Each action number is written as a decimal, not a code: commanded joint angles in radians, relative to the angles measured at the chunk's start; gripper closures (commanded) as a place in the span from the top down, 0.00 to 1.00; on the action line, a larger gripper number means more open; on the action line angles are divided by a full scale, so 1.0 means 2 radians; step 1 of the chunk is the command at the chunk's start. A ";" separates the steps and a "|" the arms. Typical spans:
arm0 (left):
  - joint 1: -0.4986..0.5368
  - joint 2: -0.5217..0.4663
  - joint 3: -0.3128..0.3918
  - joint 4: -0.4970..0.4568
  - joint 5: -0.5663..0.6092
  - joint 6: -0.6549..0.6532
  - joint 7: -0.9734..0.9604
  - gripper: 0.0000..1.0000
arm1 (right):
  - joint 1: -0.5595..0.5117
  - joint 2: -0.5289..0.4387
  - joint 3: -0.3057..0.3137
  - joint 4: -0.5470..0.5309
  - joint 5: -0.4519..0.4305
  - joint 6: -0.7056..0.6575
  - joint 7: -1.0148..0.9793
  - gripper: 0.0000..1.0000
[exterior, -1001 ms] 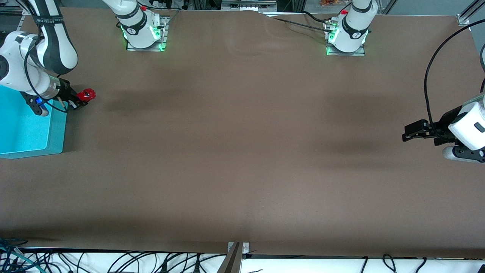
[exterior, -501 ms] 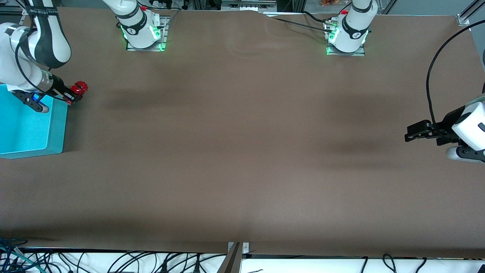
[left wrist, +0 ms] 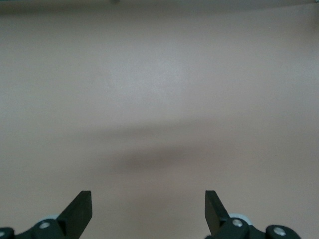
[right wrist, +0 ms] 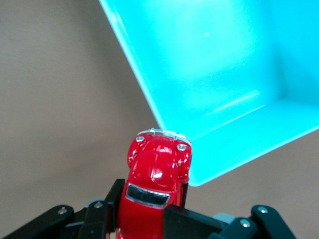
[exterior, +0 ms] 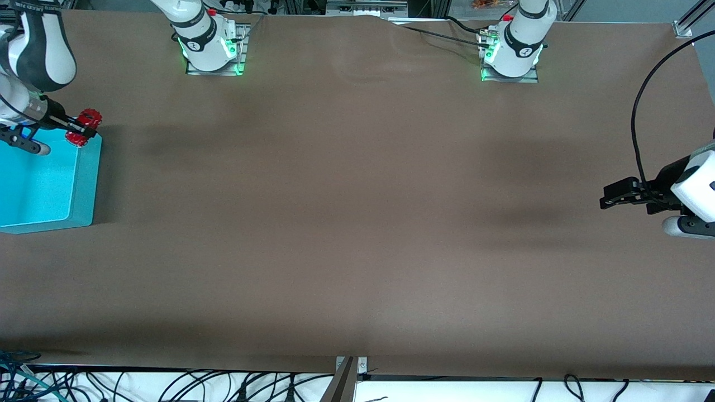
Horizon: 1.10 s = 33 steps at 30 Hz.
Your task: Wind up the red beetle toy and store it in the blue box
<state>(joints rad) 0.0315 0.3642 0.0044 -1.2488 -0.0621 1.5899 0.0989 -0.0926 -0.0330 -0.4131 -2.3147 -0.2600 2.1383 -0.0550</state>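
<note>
Storing step in hand: right gripper [exterior: 78, 129] pinching the red beetle toy [right wrist: 158, 167] above the corner rim of the blue box [exterior: 84, 184], next needing travel inward over the cavity before release; left gripper [left wrist: 148, 211] spread, empty, waiting over bare table [exterior: 357, 223].

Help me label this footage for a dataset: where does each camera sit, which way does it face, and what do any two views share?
Front view: high across the table, facing both bases; shows the right gripper shut on the red beetle toy over a corner of the blue box, and the left gripper waiting open.
Left wrist view: on the left wrist, looking down at bare table past open fingertips.
Right wrist view: on the right wrist, looking past its gripper at toy and box.
Shared: front and right wrist views both show toy and box.
</note>
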 commanded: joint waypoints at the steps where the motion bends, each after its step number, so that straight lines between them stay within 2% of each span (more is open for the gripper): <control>1: 0.002 0.008 -0.002 0.017 0.005 -0.006 0.007 1.00 | -0.004 0.025 -0.013 0.025 -0.044 0.002 -0.028 0.00; 10: 0.002 0.008 -0.002 0.017 0.005 -0.006 0.007 1.00 | -0.020 0.062 -0.024 0.051 -0.046 0.028 -0.083 0.00; 24: 0.001 0.008 -0.003 0.017 0.005 -0.006 0.007 1.00 | -0.055 0.122 -0.021 0.100 -0.040 0.045 -0.157 0.00; 33: 0.001 0.008 -0.003 0.017 0.005 -0.006 0.007 1.00 | -0.068 0.183 -0.017 0.141 0.033 0.070 -0.239 0.00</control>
<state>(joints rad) 0.0315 0.3643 0.0020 -1.2488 -0.0621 1.5899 0.0989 -0.1966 0.2398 -0.4620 -2.1224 -0.2711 2.2721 -0.4213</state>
